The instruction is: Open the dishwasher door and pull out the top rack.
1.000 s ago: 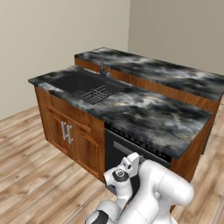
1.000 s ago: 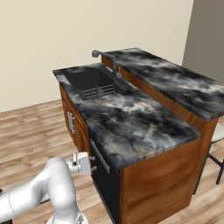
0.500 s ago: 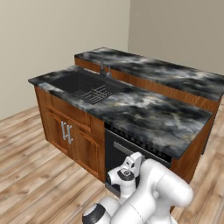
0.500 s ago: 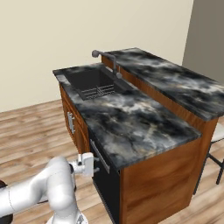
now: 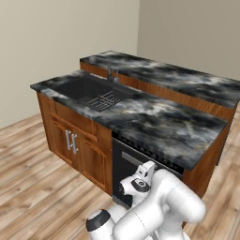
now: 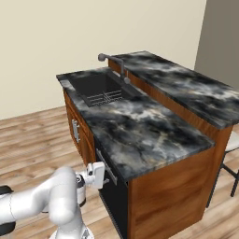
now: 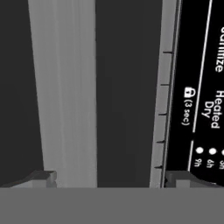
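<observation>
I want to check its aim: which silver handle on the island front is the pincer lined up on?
The horizontal bar handle of the black dishwasher door, framed by the open pincer; the wooden cabinet doors' handles stand vertical, farther left.

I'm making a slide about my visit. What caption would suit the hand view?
Open gripper close against the closed dishwasher door, fingertips straddling its silver bar handle.

The dishwasher door (image 5: 123,164) is flat black, smooth and faintly glossy, with a brushed silver metal bar handle (image 7: 65,92). The countertop (image 6: 140,126) looks like polished dark marble veined in grey. The cabinets (image 5: 77,145) are reddish-brown varnished wood, and the floor (image 5: 33,187) is pale wood plank.
</observation>
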